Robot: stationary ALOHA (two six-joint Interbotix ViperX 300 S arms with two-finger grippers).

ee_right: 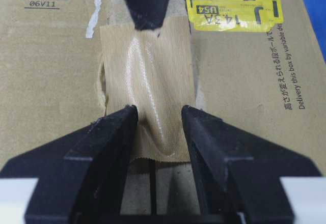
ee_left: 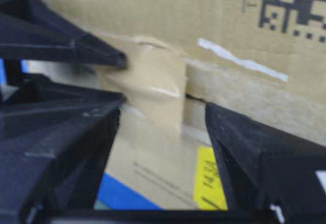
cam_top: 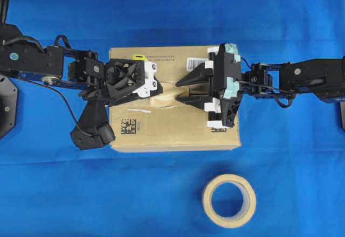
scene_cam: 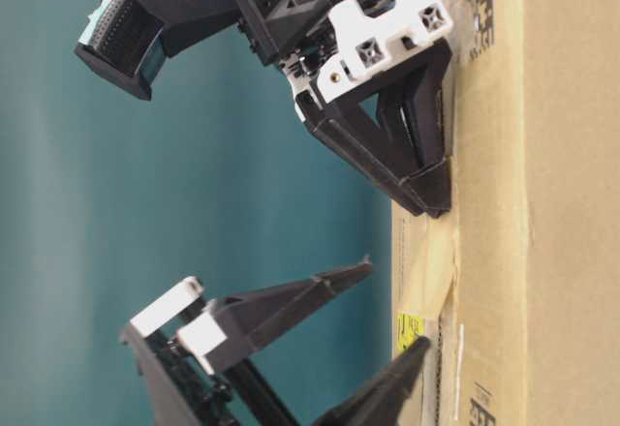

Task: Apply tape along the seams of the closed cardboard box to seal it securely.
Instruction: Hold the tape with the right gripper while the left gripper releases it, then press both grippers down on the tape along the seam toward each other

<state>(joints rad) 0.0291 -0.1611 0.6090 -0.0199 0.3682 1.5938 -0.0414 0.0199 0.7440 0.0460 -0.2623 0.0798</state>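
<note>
The tape [ee_right: 147, 96] lies wrinkled across the seams [ee_right: 152, 183] at the middle of the cardboard box [cam_top: 178, 132] top. The left gripper [cam_top: 161, 86] and right gripper [cam_top: 180, 90] both stand spread, holding nothing, fingertips at opposite ends of the tape.

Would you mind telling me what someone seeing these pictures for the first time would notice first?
First, the two black grippers meeting over the middle of the cardboard box: the left gripper and the right gripper, both open, face each other across it. Between them a piece of tape lies over the seam, puckered into a glossy ridge rather than flat. A beige tape roll sits apart on the blue cloth below the box.
</note>
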